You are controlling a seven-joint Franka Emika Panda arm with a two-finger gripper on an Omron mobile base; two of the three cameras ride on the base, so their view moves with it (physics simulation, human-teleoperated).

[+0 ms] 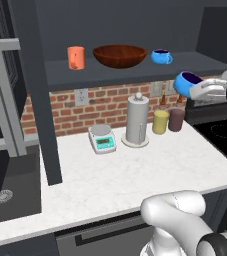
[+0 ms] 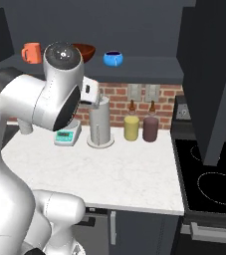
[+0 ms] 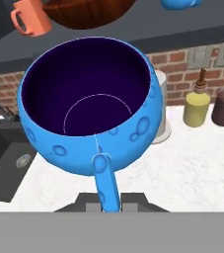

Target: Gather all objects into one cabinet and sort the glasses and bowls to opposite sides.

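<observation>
My jaws are clamped on the handle of a blue cup [image 3: 91, 106], carried in the air just below the cabinet [image 1: 135, 75] shelf's edge, at half past four from the other blue cup [image 1: 161, 56]. Gripped only by its handle, it could swing, or strike that edge and slip free, as I lift.

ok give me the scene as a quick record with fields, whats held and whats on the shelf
held: blue cup, handle pinched between the fingers
gripper state: shut on the cup's handle
cup position: in the air just below the front edge of the cabinet shelf
on shelf, left to right: orange mug, wooden bowl, second blue cup
counter: scale, paper-towel cylinder, yellow canister, maroon canister
</observation>
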